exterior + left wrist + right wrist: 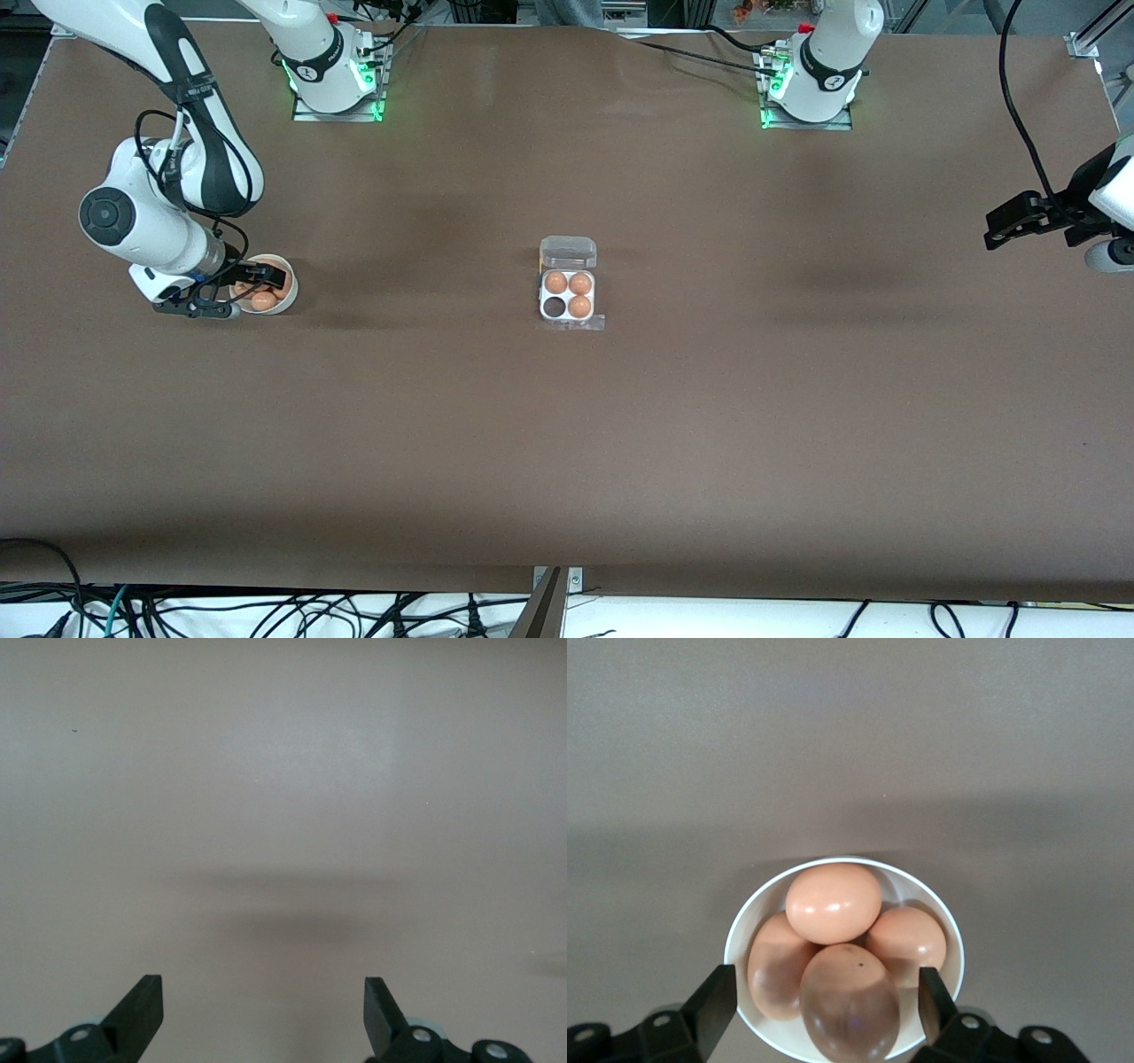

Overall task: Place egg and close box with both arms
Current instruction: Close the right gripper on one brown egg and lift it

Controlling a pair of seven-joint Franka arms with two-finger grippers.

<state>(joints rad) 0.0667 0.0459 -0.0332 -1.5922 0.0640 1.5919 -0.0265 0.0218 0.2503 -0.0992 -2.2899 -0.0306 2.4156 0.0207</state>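
While right arm's black two-finger gripper hangs over round white bowl of 4 brown eggs at mid-left of front view, fingers spread wide around nearest egg, nothing gripped. Small square white egg carton at frame centre: clear hinged lid open, 3 brown eggs in cells, 1 cell empty. Left gripper waits at right edge over bare brown table, fingers apart, holding nothing.

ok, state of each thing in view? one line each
box: lid open, three eggs in, the cell nearest the front camera toward the right arm's end empty.
bowl: upright, holds four eggs.
right pincer: open, over the bowl, fingers astride the eggs, nothing gripped.
left pincer: open, empty, waiting over bare table at the left arm's end.
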